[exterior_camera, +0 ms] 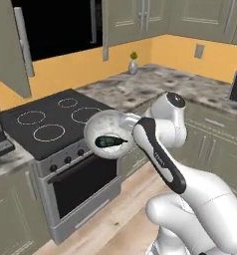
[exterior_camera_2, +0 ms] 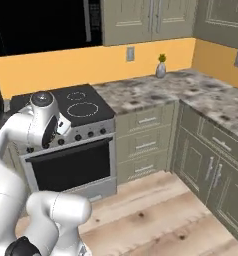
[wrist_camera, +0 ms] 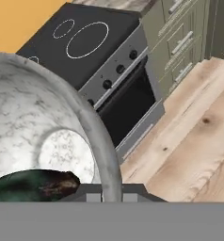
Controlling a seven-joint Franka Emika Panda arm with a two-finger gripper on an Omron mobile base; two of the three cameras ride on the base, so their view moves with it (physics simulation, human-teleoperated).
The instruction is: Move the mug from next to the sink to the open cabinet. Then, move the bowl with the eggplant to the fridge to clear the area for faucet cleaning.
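The white, grey-speckled bowl (exterior_camera: pixel 106 130) hangs tilted in the air in front of the stove, its opening facing the left base camera. The dark eggplant (exterior_camera: pixel 109 141) lies inside it against the lower wall. In the hand view the bowl (wrist_camera: pixel 34 117) looms close on the left, with the eggplant (wrist_camera: pixel 34 185) at its bottom. My gripper (wrist_camera: pixel 113 195) is shut on the bowl's rim. A grey-green wall cabinet door (exterior_camera: pixel 8 47) with a long silver handle stands swung out at the upper left. Mug, sink, faucet and fridge are out of view.
A black-topped stove (exterior_camera: pixel 56 117) with a dark oven door (wrist_camera: pixel 125 110) stands just behind the bowl. The speckled counter (exterior_camera: pixel 145 84) carries a small vase (exterior_camera: pixel 133 64). Lower cabinets (exterior_camera_2: pixel 146 140) line the corner. Wood floor (exterior_camera_2: pixel 156 215) lies open to the right.
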